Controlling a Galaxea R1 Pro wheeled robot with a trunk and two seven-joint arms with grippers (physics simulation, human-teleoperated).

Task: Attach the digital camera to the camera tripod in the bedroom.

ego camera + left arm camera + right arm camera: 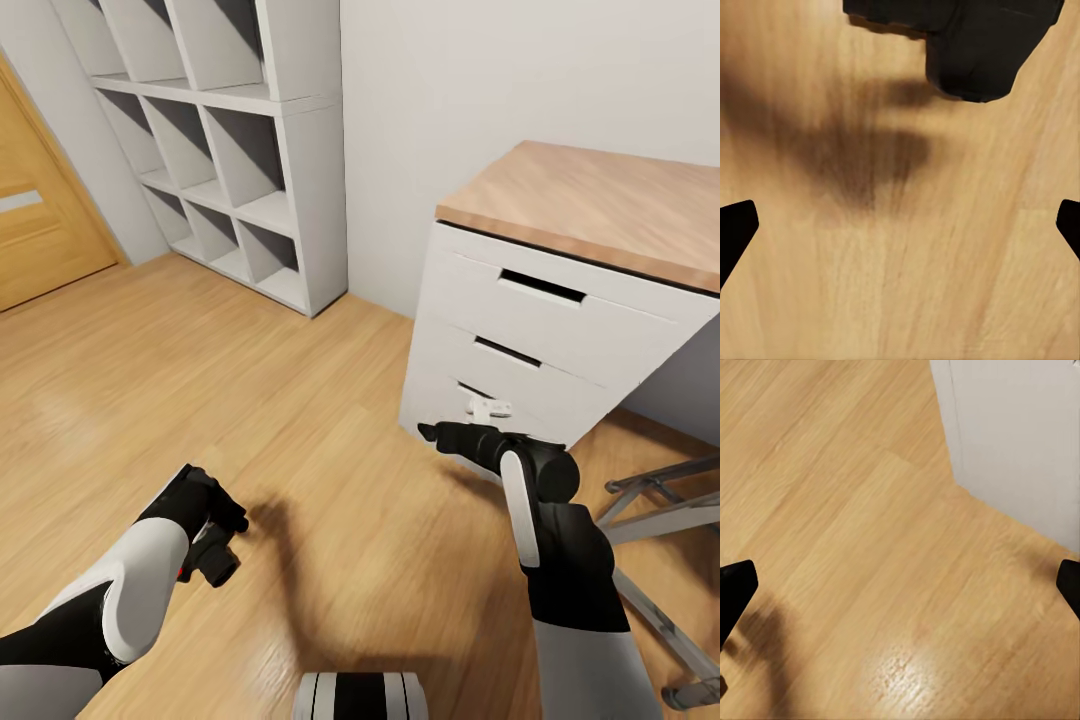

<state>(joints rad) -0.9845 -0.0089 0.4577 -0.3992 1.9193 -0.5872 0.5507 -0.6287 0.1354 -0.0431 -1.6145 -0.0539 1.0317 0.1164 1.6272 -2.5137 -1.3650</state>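
Tripod legs (655, 500) splay at my near right beside the desk (560, 320); both my grippers, left (900, 225) and right (900, 585), hang spread and empty over the floor (200, 380), ready

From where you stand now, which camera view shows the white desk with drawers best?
The head view: the desk shows its wood top and three drawer fronts there. The right wrist view has a white panel meeting the floor, perhaps the desk's base; I cannot tell. The left wrist view looks at floor.
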